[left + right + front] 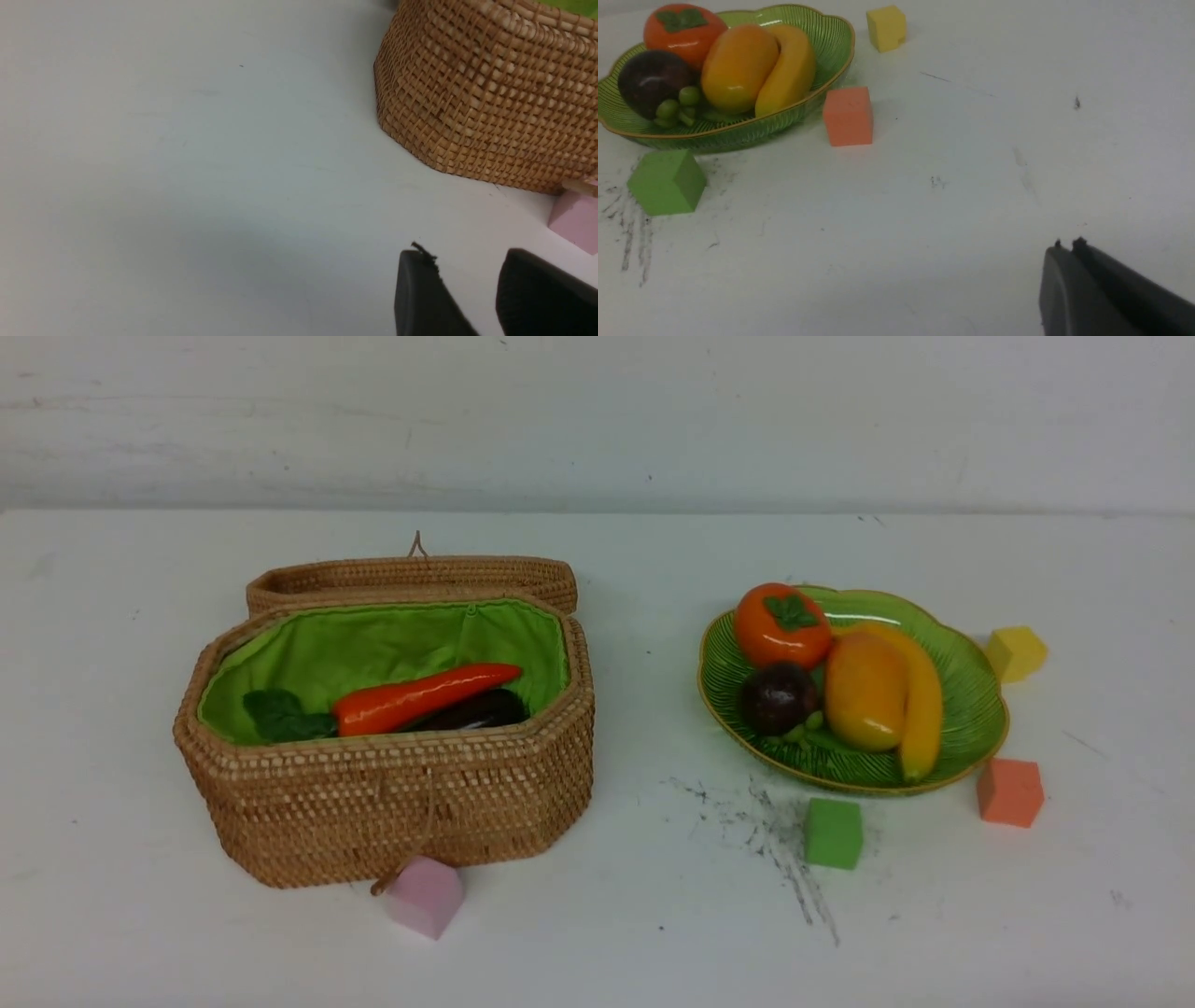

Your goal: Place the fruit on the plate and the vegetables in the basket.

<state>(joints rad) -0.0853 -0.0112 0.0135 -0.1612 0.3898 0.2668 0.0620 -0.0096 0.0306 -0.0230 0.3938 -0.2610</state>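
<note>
Left wrist view first: I see my left fingers (458, 280) standing apart with a gap between them, nothing gripped, above the counter (210, 186). On my right side, the fingers (1073, 280) are closed together, holding nothing, also over the counter. Both pairs reach in at the edge of their wrist views; the front view catches neither arm, so I can't tell how the arms are bent.

Past the left fingers sits one pink cube (428, 896), just in front of one wicker basket (392, 803), whose lid (411, 581) hangs open behind it. Inside I count two vegetables: one carrot (420, 698) with green leaves, lying slanted, and one eggplant (476, 711) beside it, partly hidden.

Out beyond my right fingers I have three cubes near one green plate (966, 709): one green (834, 833), one orange (1011, 792), one yellow (1016, 653). Four fruits lie on the plate: one persimmon (782, 625), one mangosteen (778, 698), one mango (865, 693) and one banana (924, 709), the mango between the mangosteen and the banana.
</note>
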